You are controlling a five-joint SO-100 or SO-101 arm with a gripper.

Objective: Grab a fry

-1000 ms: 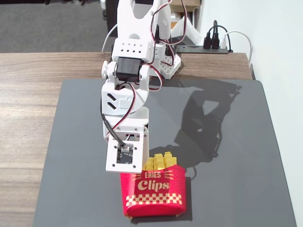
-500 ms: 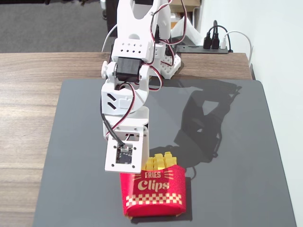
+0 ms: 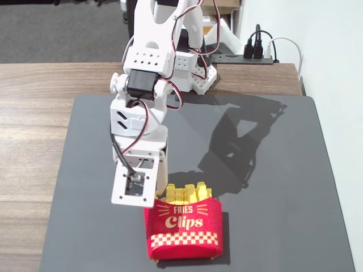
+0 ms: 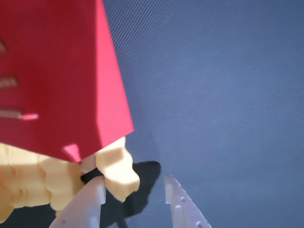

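Note:
A red carton (image 3: 184, 229) printed "FRIES Clips" stands on the dark mat, with several yellow crinkle-cut fries (image 3: 190, 194) sticking out of its top. My white gripper (image 3: 160, 195) hangs at the carton's upper left corner; one fingertip shows to the right of the wrist plate there. In the wrist view the carton (image 4: 61, 80) fills the upper left and the fry ends (image 4: 116, 168) poke out toward me. My gripper (image 4: 135, 187) is open: the end of the outermost fry lies between the two white fingertips (image 4: 92, 194), against the left one, with a gap to the right one.
The dark grey mat (image 3: 272, 170) lies on a wooden table (image 3: 34, 113). The arm's base (image 3: 195, 68) stands at the mat's far edge. A power strip with plugs (image 3: 258, 54) sits behind by the white wall on the right.

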